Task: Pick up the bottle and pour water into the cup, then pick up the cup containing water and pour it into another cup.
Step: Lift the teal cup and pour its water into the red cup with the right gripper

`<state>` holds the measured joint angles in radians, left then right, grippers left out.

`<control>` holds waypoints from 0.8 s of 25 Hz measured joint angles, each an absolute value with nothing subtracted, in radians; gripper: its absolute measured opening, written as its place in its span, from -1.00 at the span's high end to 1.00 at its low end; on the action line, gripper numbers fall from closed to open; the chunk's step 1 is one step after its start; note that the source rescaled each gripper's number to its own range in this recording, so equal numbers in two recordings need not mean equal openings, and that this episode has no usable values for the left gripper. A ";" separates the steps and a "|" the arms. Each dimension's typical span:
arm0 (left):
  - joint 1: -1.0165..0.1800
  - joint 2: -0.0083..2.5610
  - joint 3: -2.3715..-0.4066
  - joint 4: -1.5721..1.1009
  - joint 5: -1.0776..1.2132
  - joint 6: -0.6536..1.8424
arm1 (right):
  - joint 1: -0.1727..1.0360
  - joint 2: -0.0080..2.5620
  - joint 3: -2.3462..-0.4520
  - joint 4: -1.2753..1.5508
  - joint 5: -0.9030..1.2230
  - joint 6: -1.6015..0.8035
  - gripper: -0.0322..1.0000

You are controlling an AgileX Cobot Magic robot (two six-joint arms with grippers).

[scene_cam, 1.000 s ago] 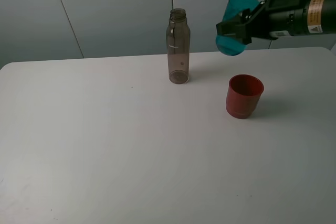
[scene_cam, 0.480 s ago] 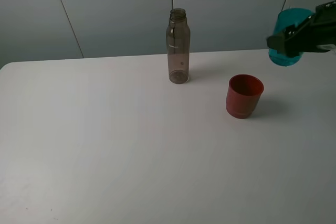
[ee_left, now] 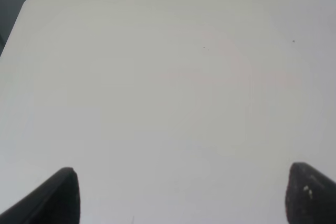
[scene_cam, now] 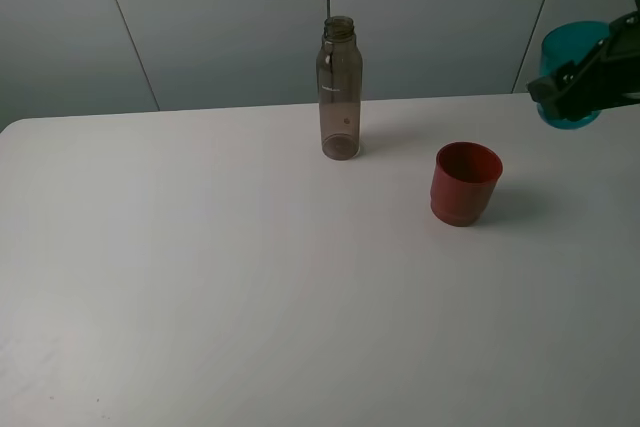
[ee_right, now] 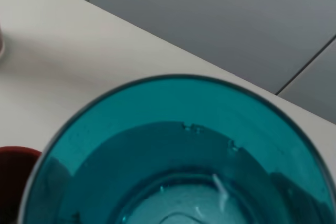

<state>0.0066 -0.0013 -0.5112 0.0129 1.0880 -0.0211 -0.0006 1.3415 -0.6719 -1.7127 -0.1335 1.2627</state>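
A: Where is the teal cup (scene_cam: 572,47) right now?

B: Up in the air at the far right of the high view, off the desk (scene_cam: 200,247) and clenched in the right gripper (scene_cam: 568,87). It hangs roughly upright, mouth up. It is well apart from the red cup (scene_cam: 465,182), which stands on the desk nearer the camera.

A: And the bottle (scene_cam: 340,87)?

B: Upright on the desk toward the back, well to the left of both cups, with nothing touching it.

A: The left gripper (ee_left: 184,198)?

B: Released. Its wrist view shows two dark fingertips (ee_left: 62,195) spread wide over bare desk, nothing between them.

A: Any water in the teal one?

B: Hard to say. The right wrist view looks straight down into it and shows droplets on the inner wall and a pale glint at the bottom. That may be a thin puddle or just wet plastic.

A: So what could go wrong from here?

B: Mostly the height. If the right gripper lets go where it hangs, the light cup would drop and bounce. It could well roll off, since it appears to be near the desk's far right corner. If it comes down tilted, whatever is inside spills onto the desk. A low path back toward the middle could clip the red cup's rim and knock it over
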 joint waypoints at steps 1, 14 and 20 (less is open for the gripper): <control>0.007 -0.001 -0.511 0.013 1.088 -0.021 | 0.004 1.342 -0.672 -1.717 -0.121 1.263 0.75; 0.007 -0.001 -0.511 0.013 1.088 -0.021 | 0.120 1.374 -0.672 -1.735 0.006 1.252 0.75; 0.007 -0.001 -0.511 0.013 1.088 -0.021 | 0.165 1.408 -0.672 -1.738 0.052 1.249 0.75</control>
<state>0.0066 -0.0013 -0.5112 0.0129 1.0880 -0.0211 0.1651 1.4076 -0.6719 -1.7383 0.0520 1.2492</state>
